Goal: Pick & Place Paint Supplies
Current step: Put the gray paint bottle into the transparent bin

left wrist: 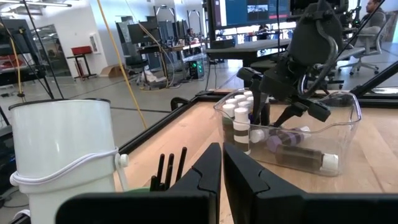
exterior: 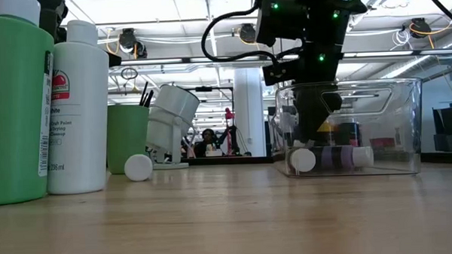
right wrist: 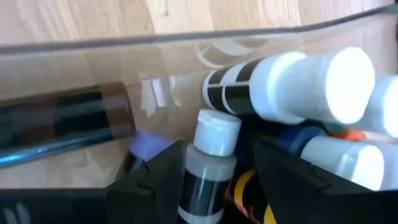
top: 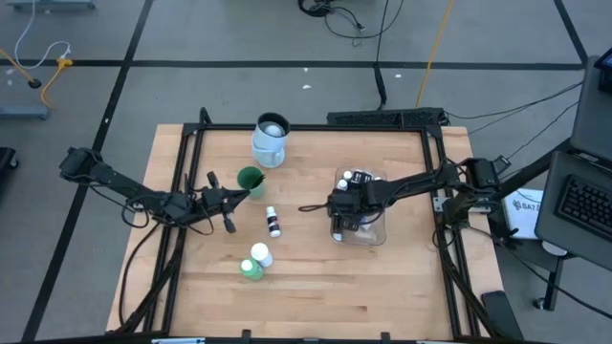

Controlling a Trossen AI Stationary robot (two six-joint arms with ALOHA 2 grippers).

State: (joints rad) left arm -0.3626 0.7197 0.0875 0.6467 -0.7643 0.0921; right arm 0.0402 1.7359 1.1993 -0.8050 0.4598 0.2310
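My right end effector (right wrist: 214, 171) is down inside the clear tub (top: 375, 232), its fingers (right wrist: 155, 177) standing apart with a small grey, white-capped bottle (right wrist: 211, 155) in the gap between them; I can't tell whether either finger actually touches it. Right around it lie more little white-capped bottles, one with a black-striped label (right wrist: 273, 78) on its side just above, but the arm covers most of the tub from overhead and the lower bottles are cut off in the wrist view, so I can't count them. From desk level I see a purple-bodied bottle (exterior: 332, 157) lying on the tub floor beneath the end effector. My left end effector (top: 229, 198) sits well away across the desk (top: 316, 287), its fingers (left wrist: 202, 180) nearly together with only a thin slit between and nothing held. Just in front of it is a green cup (top: 250, 179) with dark brush handles (left wrist: 168, 171) poking out; the brush tips are hidden. Beyond that stands the big white-and-pale-blue mug (top: 271, 139). Between the two end effectors a tiny bottle (top: 273, 222) lies loose on the wood, and nearer the front edge stand a larger green bottle (top: 251, 269) and a white one (top: 262, 254), touching or nearly so.
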